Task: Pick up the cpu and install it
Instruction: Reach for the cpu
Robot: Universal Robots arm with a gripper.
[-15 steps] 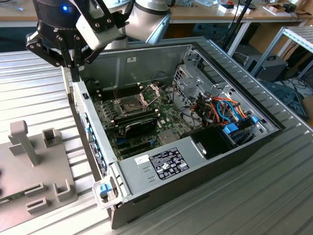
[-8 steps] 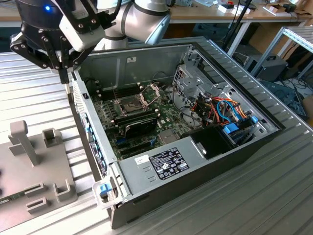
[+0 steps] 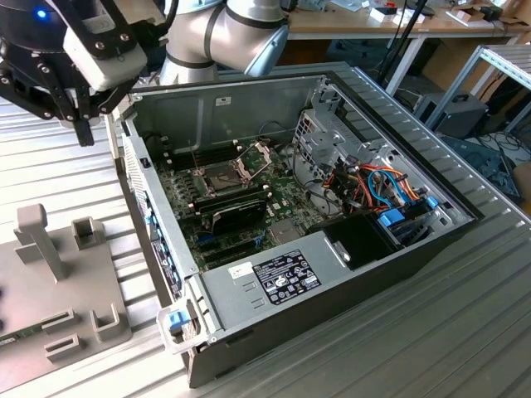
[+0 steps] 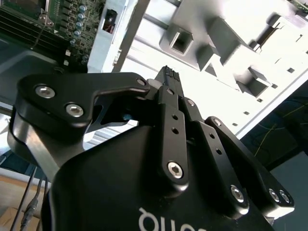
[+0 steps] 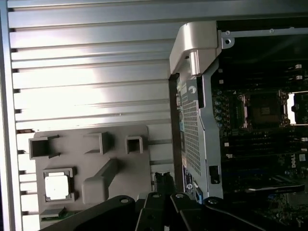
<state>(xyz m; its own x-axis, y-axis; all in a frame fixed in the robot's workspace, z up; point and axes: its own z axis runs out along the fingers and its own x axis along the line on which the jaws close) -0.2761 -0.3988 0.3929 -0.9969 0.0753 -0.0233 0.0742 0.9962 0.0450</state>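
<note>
The hand [image 3: 83, 133] hangs over the tabletop [image 3: 50, 178] beside the open computer case [image 3: 249, 104], its fingers pressed together. The cpu [image 5: 57, 186] lies in a pocket of the grey holder [image 5: 137, 166], apart from the hand.

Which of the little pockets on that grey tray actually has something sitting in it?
The square pocket holding the cpu, a silver chip, in the first wrist view. Another holder on the grey tray has a thin green circuit board in it.
</note>
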